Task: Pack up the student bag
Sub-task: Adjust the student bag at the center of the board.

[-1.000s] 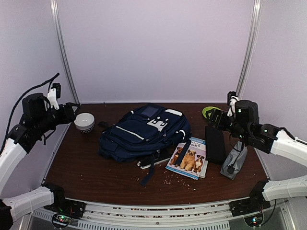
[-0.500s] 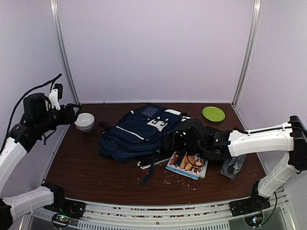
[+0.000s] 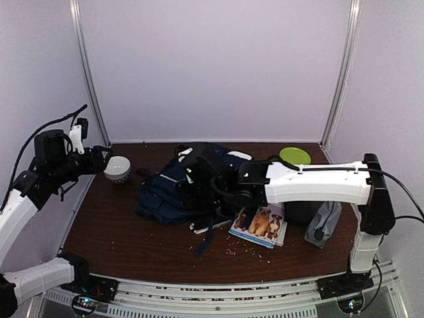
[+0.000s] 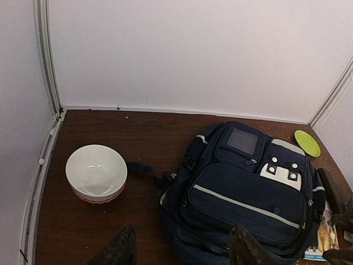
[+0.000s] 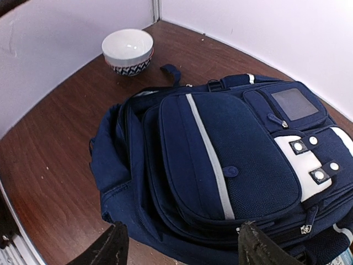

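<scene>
The student bag (image 3: 162, 195) lies flat on its back in the middle of the dark worktop (image 3: 132, 238), front pockets and white buckle patch facing up. The right arm reaches in from the right of the overhead view and lies across the bag's upper half. Its wrist camera looks down at a slant on the navy front panel. The right gripper (image 5: 182, 251) hovers above the bag's lower edge in that view, fingers spread wide with nothing between them. The left gripper (image 4: 182, 251) hangs high at the left of the overhead view, near the bowl (image 3: 117, 169), likewise spread and empty.

Nothing looks packed yet. The book (image 3: 258, 224) with dogs on its cover lies just right of the bag, partly under the arm. The grey pouch (image 3: 322, 224) lies further right, and the green plate (image 3: 295, 156) sits at the back right.

I judge this to be the opening step: getting into the bag before anything goes in. The main compartment appears closed, or open only a sliver (a pale strip shows at its top seam in the right wrist view, too small to be sure).

The next move likely calls for lowering onto a zip pull or the seam's edge and pinching it firmly. The soft fabric may bunch or drag rather than open, so the left arm may need to pin the bag.
</scene>
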You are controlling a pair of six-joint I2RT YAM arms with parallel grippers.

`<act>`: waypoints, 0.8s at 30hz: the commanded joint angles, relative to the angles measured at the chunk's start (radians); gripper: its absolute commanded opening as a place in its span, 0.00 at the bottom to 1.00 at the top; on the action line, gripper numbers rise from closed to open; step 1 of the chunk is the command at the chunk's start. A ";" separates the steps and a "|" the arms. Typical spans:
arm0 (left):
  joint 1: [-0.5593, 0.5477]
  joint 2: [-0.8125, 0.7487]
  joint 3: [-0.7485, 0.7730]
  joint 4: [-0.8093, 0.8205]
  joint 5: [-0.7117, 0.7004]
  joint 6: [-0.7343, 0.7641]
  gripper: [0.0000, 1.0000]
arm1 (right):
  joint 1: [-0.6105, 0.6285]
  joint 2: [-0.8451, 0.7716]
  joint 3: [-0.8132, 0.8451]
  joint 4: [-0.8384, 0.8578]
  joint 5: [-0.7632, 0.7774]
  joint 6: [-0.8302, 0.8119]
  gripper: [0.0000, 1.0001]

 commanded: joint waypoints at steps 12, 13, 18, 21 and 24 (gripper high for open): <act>0.001 0.034 0.028 -0.005 -0.013 0.022 0.96 | 0.022 -0.112 -0.147 -0.077 0.157 0.022 0.64; 0.001 0.037 0.027 -0.007 -0.009 0.020 0.95 | 0.014 -0.142 -0.188 -0.075 0.154 0.051 0.64; -0.104 0.072 0.042 -0.040 -0.028 0.056 0.93 | -0.066 -0.331 -0.449 0.015 0.066 0.264 0.66; -0.298 0.116 0.065 -0.087 -0.162 0.111 0.93 | -0.122 -0.451 -0.612 0.131 0.007 0.379 0.70; -0.447 0.184 0.087 -0.136 -0.231 0.156 0.92 | -0.161 -0.518 -0.724 0.217 -0.048 0.440 0.73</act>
